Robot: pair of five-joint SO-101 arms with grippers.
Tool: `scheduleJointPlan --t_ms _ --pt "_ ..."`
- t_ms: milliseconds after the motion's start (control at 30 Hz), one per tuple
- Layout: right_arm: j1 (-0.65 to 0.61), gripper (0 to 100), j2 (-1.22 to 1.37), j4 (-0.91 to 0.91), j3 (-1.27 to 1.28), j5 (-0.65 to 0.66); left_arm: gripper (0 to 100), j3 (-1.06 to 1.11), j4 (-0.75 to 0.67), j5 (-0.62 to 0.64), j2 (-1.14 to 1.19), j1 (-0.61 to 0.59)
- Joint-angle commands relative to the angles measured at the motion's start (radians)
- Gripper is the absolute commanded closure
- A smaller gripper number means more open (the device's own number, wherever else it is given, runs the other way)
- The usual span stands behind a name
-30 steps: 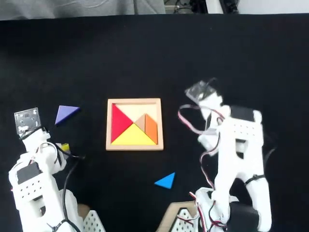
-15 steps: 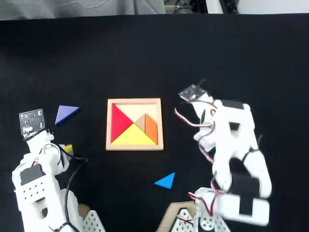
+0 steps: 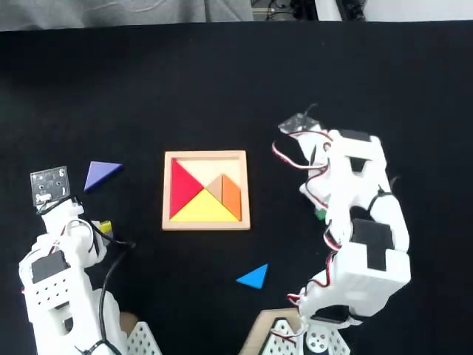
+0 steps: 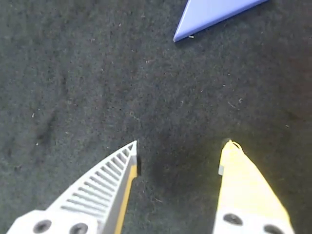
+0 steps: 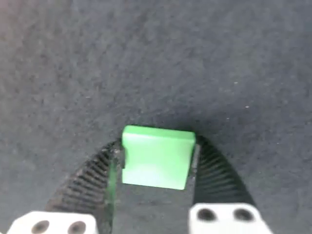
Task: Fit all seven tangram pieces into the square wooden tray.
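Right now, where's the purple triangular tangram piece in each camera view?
High view: the purple triangular tangram piece lies left of the square wooden tray.
Left wrist view: its corner lies beyond the open left gripper.
Shared landmark: that gripper's yellow finger, below the piece in the high view.

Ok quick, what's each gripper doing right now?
Left gripper: open, holding nothing.
Right gripper: shut on the green piece.
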Motion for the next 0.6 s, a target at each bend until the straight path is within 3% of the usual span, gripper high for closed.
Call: scheduleJointPlan --t_ms 0,233,400,567 --pt "0.014 96.4 0.004 0.002 -0.022 -0.011 73 -0.005 -0.014 0.006 -0.011 0.013" --pt "-0.069 98.6 -0.179 0.089 -0.091 -0.044 73 -0.004 -0.014 0.006 -0.011 0.015" --pt "-0.230 98.5 -0.282 0.198 -0.236 -0.152 73 -0.004 -0.015 0.006 -0.011 0.015" --pt "-0.405 98.5 -0.226 0.307 -0.449 -0.238 73 -0.004 -0.015 0.006 -0.011 0.015"
